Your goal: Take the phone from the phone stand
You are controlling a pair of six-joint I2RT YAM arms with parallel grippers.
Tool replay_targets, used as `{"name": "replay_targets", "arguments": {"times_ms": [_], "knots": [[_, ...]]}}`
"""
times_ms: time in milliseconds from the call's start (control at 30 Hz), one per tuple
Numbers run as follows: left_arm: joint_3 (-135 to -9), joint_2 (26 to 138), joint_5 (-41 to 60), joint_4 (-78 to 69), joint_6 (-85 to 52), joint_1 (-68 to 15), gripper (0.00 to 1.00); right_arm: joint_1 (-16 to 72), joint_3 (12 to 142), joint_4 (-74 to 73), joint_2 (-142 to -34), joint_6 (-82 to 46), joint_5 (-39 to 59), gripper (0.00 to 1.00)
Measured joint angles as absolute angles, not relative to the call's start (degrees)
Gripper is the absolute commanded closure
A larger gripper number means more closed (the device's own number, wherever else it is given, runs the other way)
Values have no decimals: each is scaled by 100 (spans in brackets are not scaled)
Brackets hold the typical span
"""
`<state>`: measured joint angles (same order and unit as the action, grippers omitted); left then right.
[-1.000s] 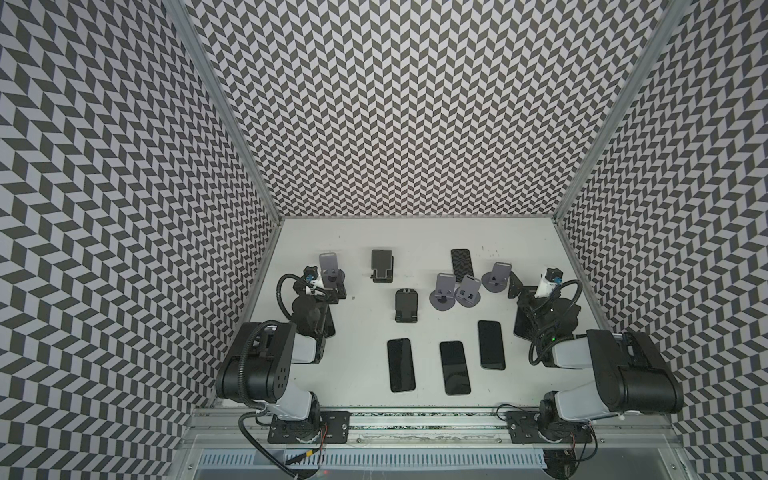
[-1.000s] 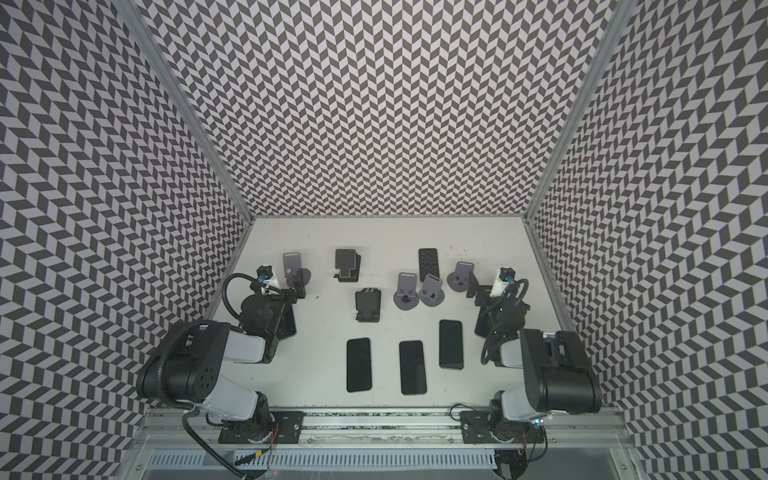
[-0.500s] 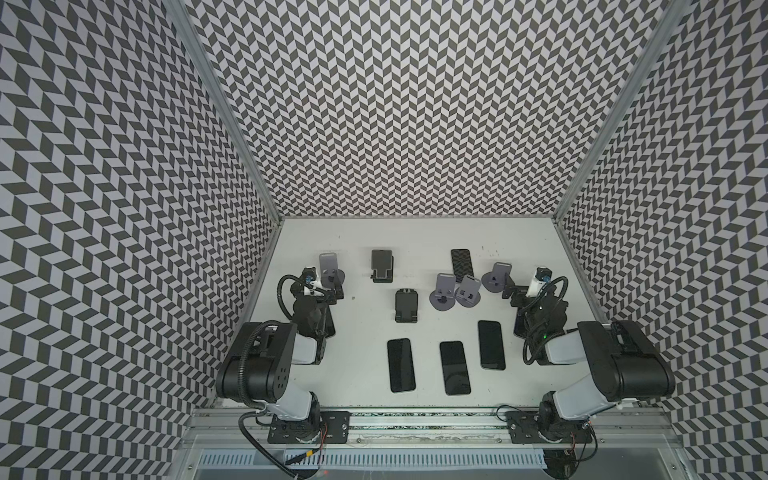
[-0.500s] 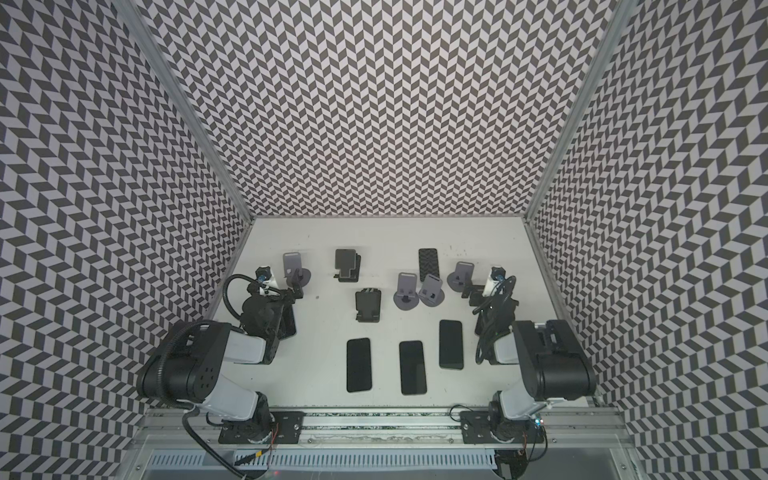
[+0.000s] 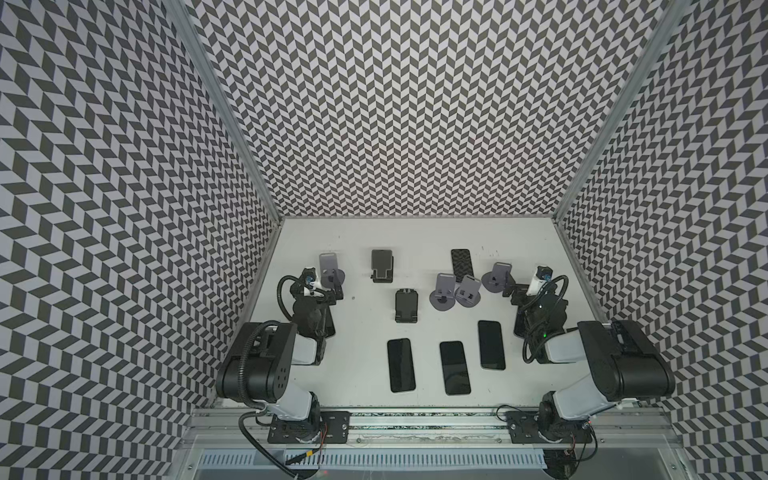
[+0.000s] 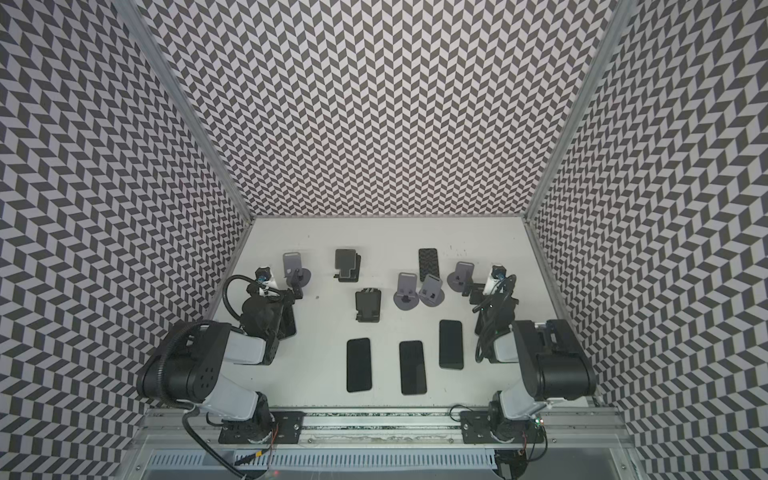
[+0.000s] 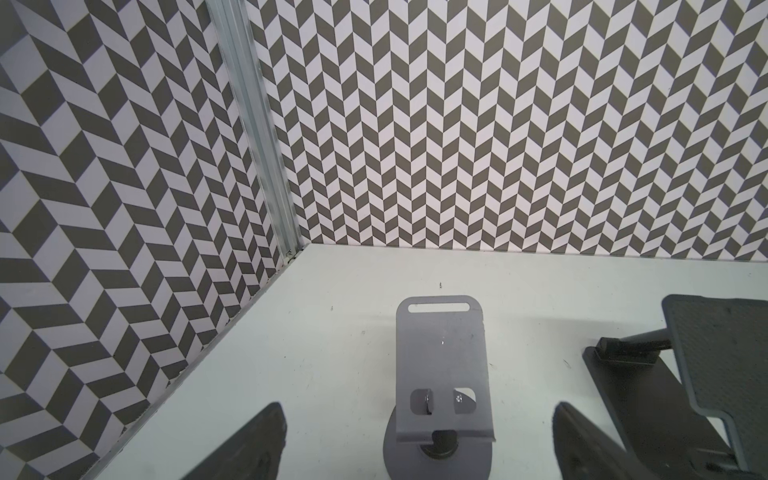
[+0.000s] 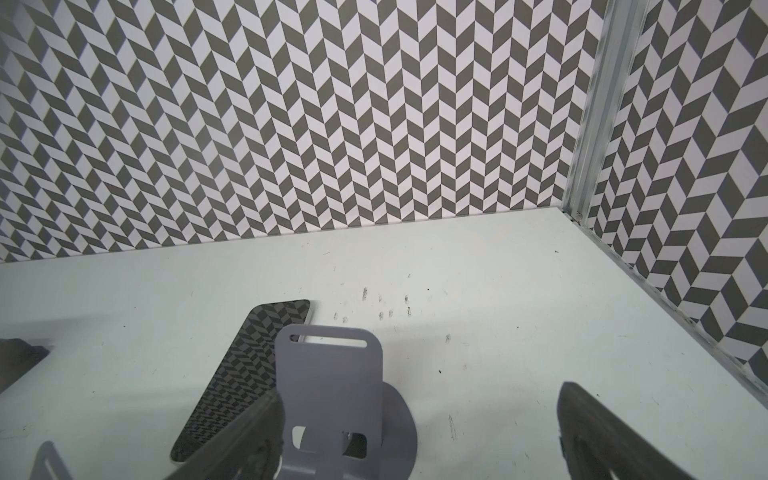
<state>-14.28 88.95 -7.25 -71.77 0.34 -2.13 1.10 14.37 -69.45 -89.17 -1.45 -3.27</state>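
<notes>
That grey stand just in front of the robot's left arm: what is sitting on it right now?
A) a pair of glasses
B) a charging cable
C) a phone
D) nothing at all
D: in the left wrist view the grey stand has a bare plate, its slot and cut-outs uncovered, and nothing rests on its lip.

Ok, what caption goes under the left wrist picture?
Open left gripper in front of an empty grey phone stand, with a black stand beside it.
</notes>
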Motion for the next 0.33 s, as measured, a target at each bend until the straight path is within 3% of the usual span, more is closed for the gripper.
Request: {"name": "replay_targets", "arguments": {"times_ms": [333], "knots": [[-1428,8917,-615,-7148,34,-172,0,113,1437,-6947,-8917,-141,-331,1]]}}
